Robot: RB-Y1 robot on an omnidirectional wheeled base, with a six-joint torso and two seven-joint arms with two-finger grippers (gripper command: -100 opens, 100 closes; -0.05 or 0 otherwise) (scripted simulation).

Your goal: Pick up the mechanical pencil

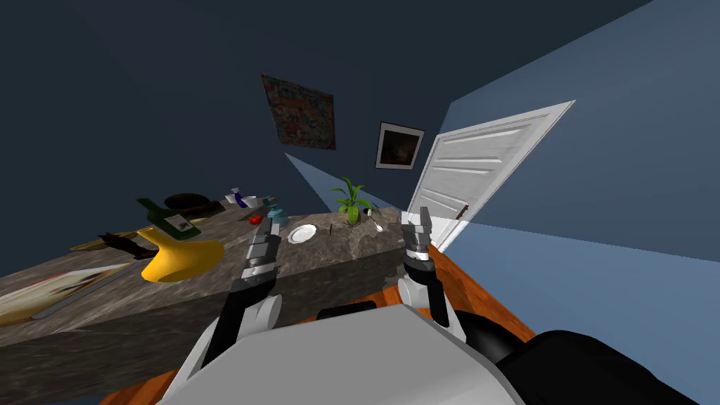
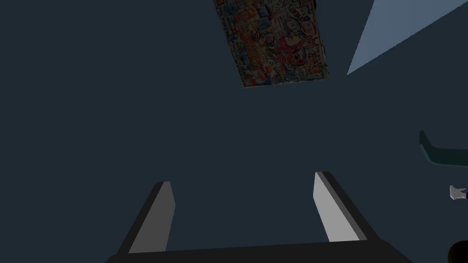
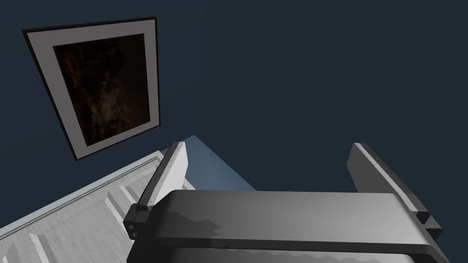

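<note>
**Both hands open, nothing held**

Raised before the stone counter, the left gripper and the right gripper stand apart. Each has its two fingers spread wide and touches nothing.

On the counter I count one white plate, one potted plant, one spoon, one yellow vase, one green bottle and one dark bowl.

Between plate and plant lies one thin dark stick. As far as I can tell it is the mechanical pencil, and it is too small for me to make out its tip. It lies beyond both hands, nearer the left one.

Small white cups crowd behind a teal thing, so I cannot count them. The counter's left end is cut off.
</note>
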